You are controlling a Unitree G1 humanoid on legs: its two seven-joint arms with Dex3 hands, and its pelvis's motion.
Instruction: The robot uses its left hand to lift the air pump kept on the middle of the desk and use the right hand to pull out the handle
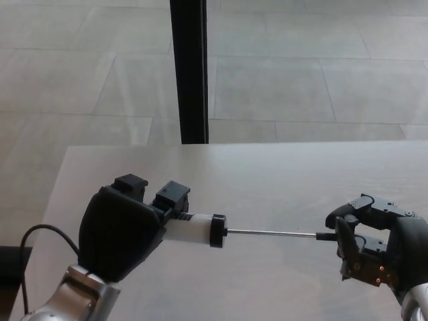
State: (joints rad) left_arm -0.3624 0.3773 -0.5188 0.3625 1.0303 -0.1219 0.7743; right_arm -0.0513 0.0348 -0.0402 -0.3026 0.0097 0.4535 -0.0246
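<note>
The air pump [194, 229] is a white barrel with a black end cap, held level above the desk. My left hand [130, 224] is shut on its left end. A thin metal rod [271, 233] runs out of the cap to the right. The rod's black handle tip [326, 235] meets the fingers of my right hand [371, 241], which are curled around it. The handle itself is mostly hidden behind those fingers.
The pale desk [281, 180] spans the lower frame, its far edge near mid-picture. A black vertical post [188, 70] stands behind the desk at centre. Grey tiled floor [321, 73] lies beyond. A black cable [40, 234] loops by my left forearm.
</note>
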